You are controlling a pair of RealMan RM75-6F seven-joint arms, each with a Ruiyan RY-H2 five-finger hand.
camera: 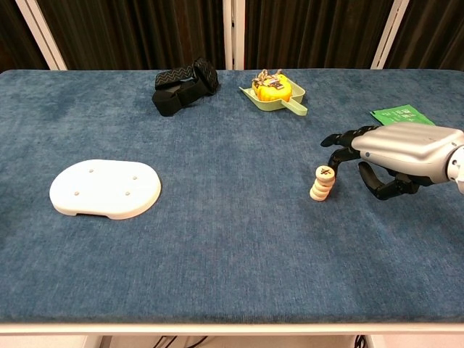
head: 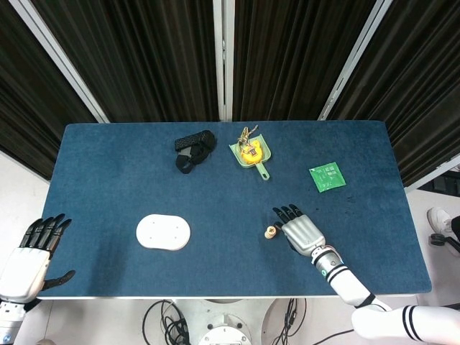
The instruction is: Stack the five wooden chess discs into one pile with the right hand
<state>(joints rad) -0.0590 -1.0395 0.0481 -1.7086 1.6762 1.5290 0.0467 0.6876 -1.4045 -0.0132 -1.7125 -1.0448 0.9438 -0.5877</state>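
Note:
A small pile of wooden chess discs (camera: pixel 322 183) stands on the blue table (camera: pixel 232 239), slightly uneven, with a dark mark on its top disc; the head view shows the pile (head: pixel 270 232) right of centre. My right hand (camera: pixel 395 154) hovers just right of the pile, fingers spread and curved, holding nothing, with its fingertips (camera: pixel 335 141) close beside the pile. In the head view the right hand (head: pixel 302 231) sits beside the pile. My left hand (head: pixel 32 251) hangs open off the table's front left corner.
A white oval plate (camera: pixel 106 188) lies at the left. At the back are a black strap bundle (camera: pixel 185 85) and a green scoop holding a yellow object (camera: pixel 275 92). A green card (camera: pixel 399 114) lies behind the right hand.

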